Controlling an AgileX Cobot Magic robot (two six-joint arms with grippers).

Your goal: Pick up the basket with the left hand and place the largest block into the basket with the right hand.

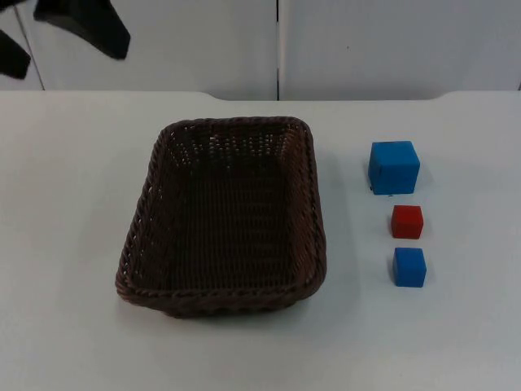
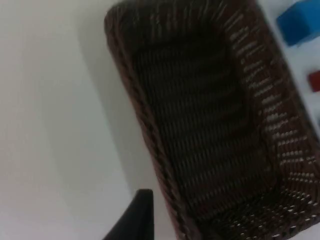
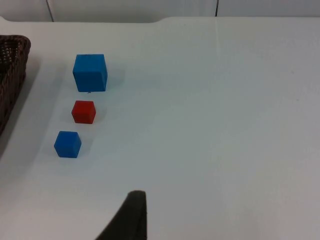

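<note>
White table top (image 1: 73,244) runs back to a grey partition wall (image 1: 391,45), and the task's things sit in the middle of it. A dark brown wicker basket (image 1: 224,216) rests flat and empty at the centre. At about three o'clock from it, well apart from its rim, three blocks stand in a short column: the large blue block (image 1: 394,167) farthest from the camera, a small red block (image 1: 407,221) next, and a small blue block (image 1: 409,266) nearest.

The basket looks light and fairly stiff, its woven wall giving a rough, grippy rim; a pinch over the long rim at nine o'clock, the side the left arm faces, seems the natural hold, though a one-sided grip may let it tip. The large blue block looks rigid, light and matt, with flat faces that should suit a two-finger pinch across opposite sides.

The left gripper (image 2: 132,220) hangs above the table just outside the basket's long rim, not touching it; it is open. The right gripper (image 3: 127,217) waits over bare table beyond the blocks, and whether it is apart or together cannot be told.

The red block stands close to the large blue one at its six o'clock, so fingers coming down there could knock it; the other sides are open.
</note>
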